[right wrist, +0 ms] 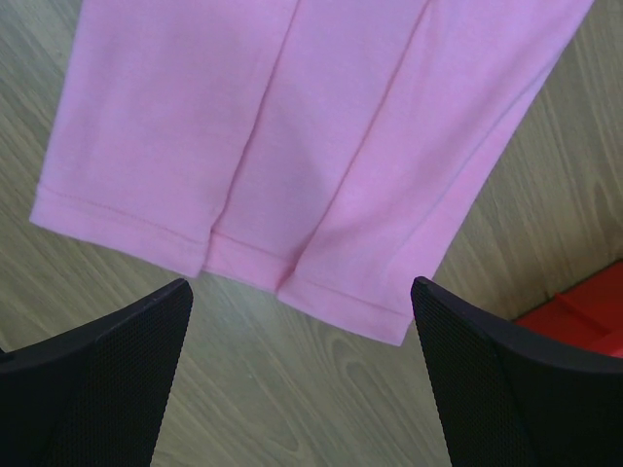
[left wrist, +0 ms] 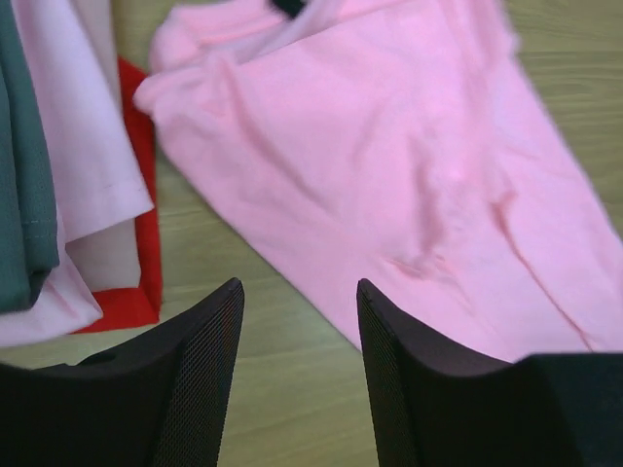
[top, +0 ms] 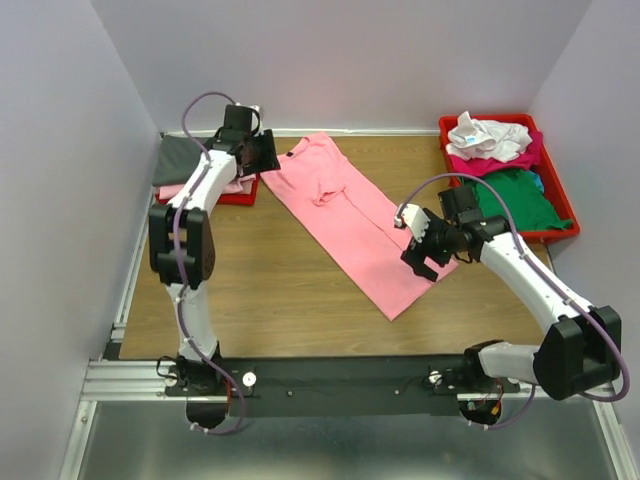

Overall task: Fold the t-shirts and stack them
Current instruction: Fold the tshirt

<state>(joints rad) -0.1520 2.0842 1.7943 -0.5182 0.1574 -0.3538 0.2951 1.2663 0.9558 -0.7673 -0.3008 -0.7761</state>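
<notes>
The light pink t-shirt (top: 350, 215) lies on the table as a long strip folded lengthwise, running diagonally from back centre to front right. Its dark neck tag (left wrist: 289, 6) is at the far end. My left gripper (top: 262, 152) hovers open and empty beside the collar end; in the left wrist view the left gripper (left wrist: 298, 287) is above bare wood at the shirt's (left wrist: 389, 165) edge. My right gripper (top: 425, 255) is open and empty over the hem end. In the right wrist view the right gripper (right wrist: 300, 287) is just short of the hem (right wrist: 292, 263).
A red tray (top: 243, 195) at the back left holds a folded dark grey shirt (top: 183, 157) and a pale pink one (top: 212, 187). A red tray (top: 560, 232) at the back right holds white (top: 490, 137), magenta (top: 500, 162) and green (top: 515, 198) shirts. Walls close in on three sides.
</notes>
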